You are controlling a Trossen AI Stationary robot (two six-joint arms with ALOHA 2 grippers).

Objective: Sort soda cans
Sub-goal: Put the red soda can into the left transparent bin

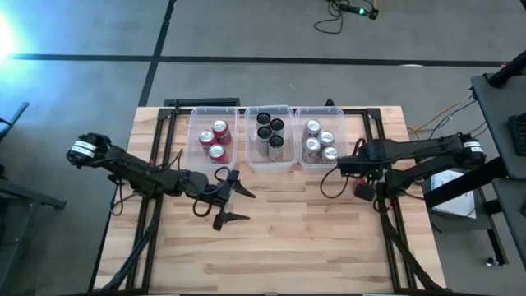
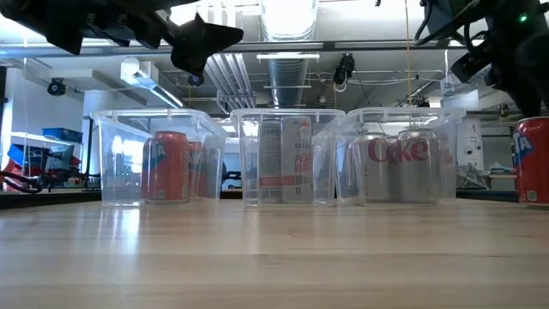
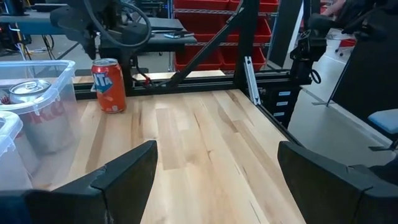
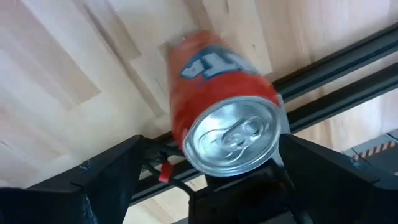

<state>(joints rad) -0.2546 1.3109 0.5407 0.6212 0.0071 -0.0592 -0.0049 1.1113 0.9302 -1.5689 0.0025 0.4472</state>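
One red soda can stands upright on the table near its right edge, beside a black frame rail; it also shows in the high view as the red can and in the low view as the red can. My right gripper points down over it, open, one finger on each side of the can's silver top with a gap to both. My left gripper hangs open above the table's middle, in front of the bins, holding nothing. The other soda cans stand sorted in three clear bins.
Along the far edge stand three clear bins: the left bin with red cans, the middle bin with black cans, the right bin with silver cans. Black frame rails run along the table's sides. Bare wood lies toward the near edge.
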